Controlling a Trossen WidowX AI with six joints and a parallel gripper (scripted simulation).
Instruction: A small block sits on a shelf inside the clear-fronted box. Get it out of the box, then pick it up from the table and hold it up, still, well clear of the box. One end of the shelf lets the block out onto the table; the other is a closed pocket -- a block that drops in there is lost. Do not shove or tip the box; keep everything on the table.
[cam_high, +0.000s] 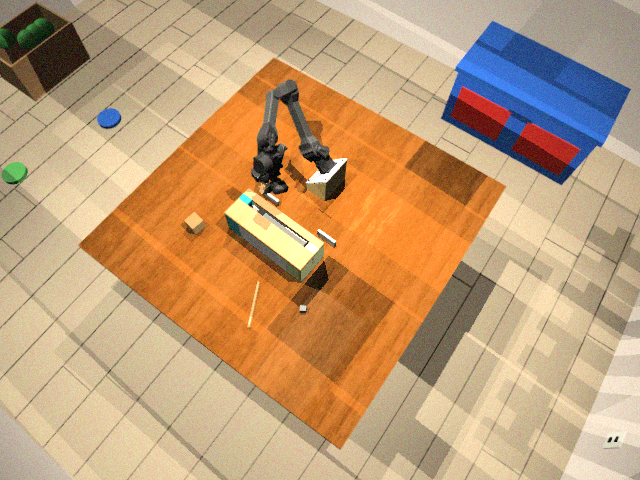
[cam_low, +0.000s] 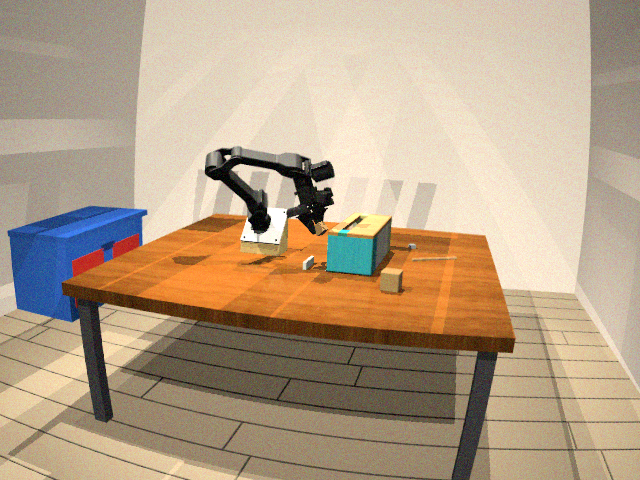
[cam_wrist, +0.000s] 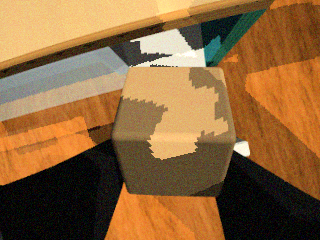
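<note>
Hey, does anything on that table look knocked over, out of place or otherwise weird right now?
Nothing stands out. The box sits upright and flat, the end effector grips a small block beside it, and the loose bits lie flat on the table.

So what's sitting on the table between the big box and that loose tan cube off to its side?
Nothing: the top view shows only bare wood between the box and the tan cube.

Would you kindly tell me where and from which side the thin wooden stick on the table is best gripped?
Take the stick mid-length from straight above, closing across its narrow width: it lies flat, long and thin, apart from the box.
</note>
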